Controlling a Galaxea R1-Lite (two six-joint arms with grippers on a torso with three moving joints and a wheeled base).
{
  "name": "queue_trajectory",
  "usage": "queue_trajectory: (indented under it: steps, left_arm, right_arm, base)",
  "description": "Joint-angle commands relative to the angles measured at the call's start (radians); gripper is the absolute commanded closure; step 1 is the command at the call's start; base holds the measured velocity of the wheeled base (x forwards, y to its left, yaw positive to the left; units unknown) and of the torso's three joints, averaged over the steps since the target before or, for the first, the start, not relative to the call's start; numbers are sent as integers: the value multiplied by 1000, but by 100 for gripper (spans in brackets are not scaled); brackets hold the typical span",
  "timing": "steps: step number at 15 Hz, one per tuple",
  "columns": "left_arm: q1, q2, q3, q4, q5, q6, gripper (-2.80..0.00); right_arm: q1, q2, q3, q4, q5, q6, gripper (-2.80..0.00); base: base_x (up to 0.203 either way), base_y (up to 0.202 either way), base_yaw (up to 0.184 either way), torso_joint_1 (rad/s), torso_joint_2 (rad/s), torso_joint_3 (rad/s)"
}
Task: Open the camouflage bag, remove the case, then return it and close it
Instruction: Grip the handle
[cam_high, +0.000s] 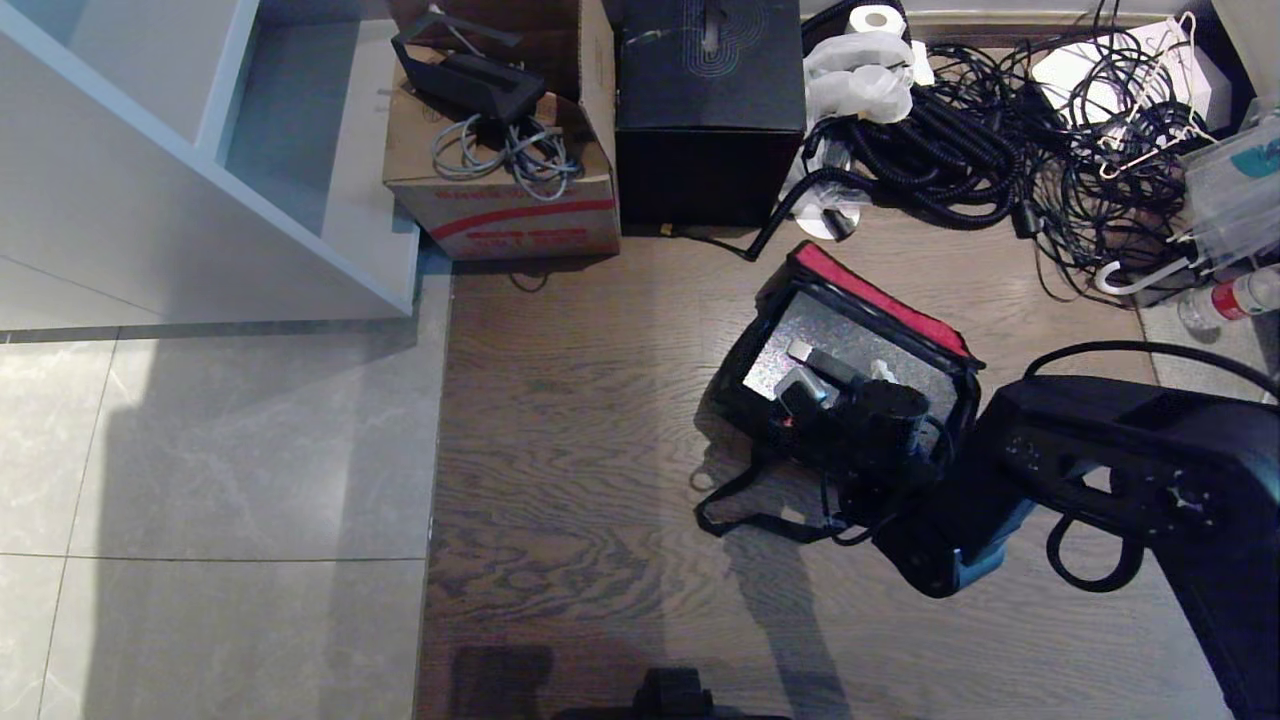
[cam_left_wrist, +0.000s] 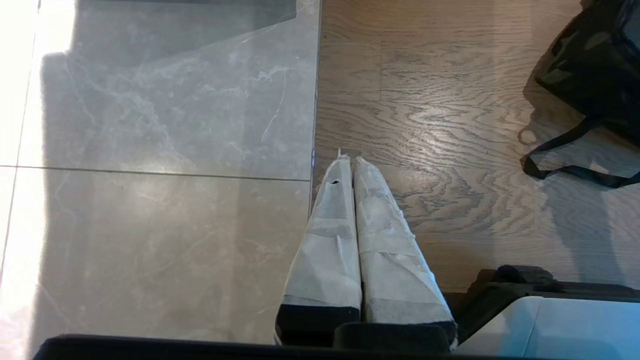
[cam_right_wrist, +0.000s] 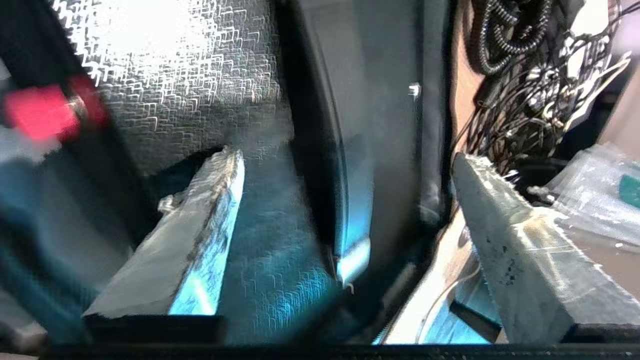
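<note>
Camouflage bag (cam_high: 760, 370) open; right gripper (cam_high: 815, 375) over silvery lining (cam_high: 850, 335).

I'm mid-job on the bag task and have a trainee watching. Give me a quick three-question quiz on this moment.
1. True or false: the left gripper is over the bag.
2. The right gripper has its fingers: A) shut on a strap, B) spread apart over the open bag, C) holding a cable.
3. What stands directly left of the tall black box in the head view?

Key
1. False: it is shut and parked over bare floor, beside the seam between tile and wood.
2. B
3. The cardboard box, with grey cables on it.
</note>
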Motion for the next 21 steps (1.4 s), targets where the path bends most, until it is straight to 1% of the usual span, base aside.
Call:
queue_trajectory:
  steps: [1,2,3,4,5,6,7,8,9,10,11,12,13,14,15,17,18,19,21]
  left_arm:
    - [0,0,0,0,0,-1,0]
    - [0,0,0,0,0,-1,0]
    - [0,0,0,0,0,-1,0]
    - [0,0,0,0,0,-1,0]
    - [0,0,0,0,0,0,0]
    - [0,0,0,0,0,-1,0]
    - [0,0,0,0,0,-1,0]
    - [0,0,0,0,0,-1,0]
    - [0,0,0,0,0,-1,0]
    - [0,0,0,0,0,-1,0]
    - [0,0,0,0,0,-1,0]
    - [0,0,0,0,0,-1,0]
    - [0,0,0,0,0,-1,0]
    - [0,0,0,0,0,-1,0]
    - [0,0,0,0,0,-1,0]
    - [0,0,0,0,0,-1,0]
    - [0,0,0,0,0,-1,0]
    - [0,0,0,0,0,-1,0]
    - [0,0,0,0,0,-1,0]
  right_arm:
    - [-42,-151,82,39,-10,35,-280]
    - [-73,-200,122,131,-9,103,-280]
    - [-97,-234,147,242,-7,201,-280]
    - [-119,-270,158,395,11,325,-280]
    - [-146,-309,159,579,69,470,-280]
    - [-173,-341,155,714,171,617,-280]
    - [-203,-376,152,821,353,769,-280]
    - [-240,-409,157,891,521,887,-280]
    - [-307,-439,171,933,647,958,-280]
    - [-375,-451,180,951,735,994,-280]
    - [-429,-450,189,961,875,1031,-280]
    - [-494,-442,191,966,971,1083,-280]
    - [-550,-436,193,964,1029,1159,-280]
    - [-594,-430,194,958,1049,1245,-280]
    - [-614,-412,188,950,1057,1344,-280]
    - [-623,-361,167,922,1056,1513,-280]
    - [-624,-336,163,879,1034,1579,-280]
    - [-624,-311,155,843,996,1611,-280]
    - [-614,-275,125,810,918,1639,-280]
  base:
    - [0,0,0,0,0,0]
    - [0,0,0,0,0,0]
    - [0,0,0,0,0,0]
    - [0,0,0,0,0,0]
    - [0,0,0,0,0,0]
    - [0,0,0,0,0,0]
    - [0,0,0,0,0,0]
    - [0,0,0,0,0,0]
    - [0,0,0,0,0,0]
    - [0,0,0,0,0,0]
    - [0,0,0,0,0,0]
    - [0,0,0,0,0,0]
    - [0,0,0,0,0,0]
    - [0,0,0,0,0,0]
    - [0,0,0,0,0,0]
    - [0,0,0,0,0,0]
    - [0,0,0,0,0,0]
    - [0,0,0,0,0,0]
    - [0,0,0,0,0,0]
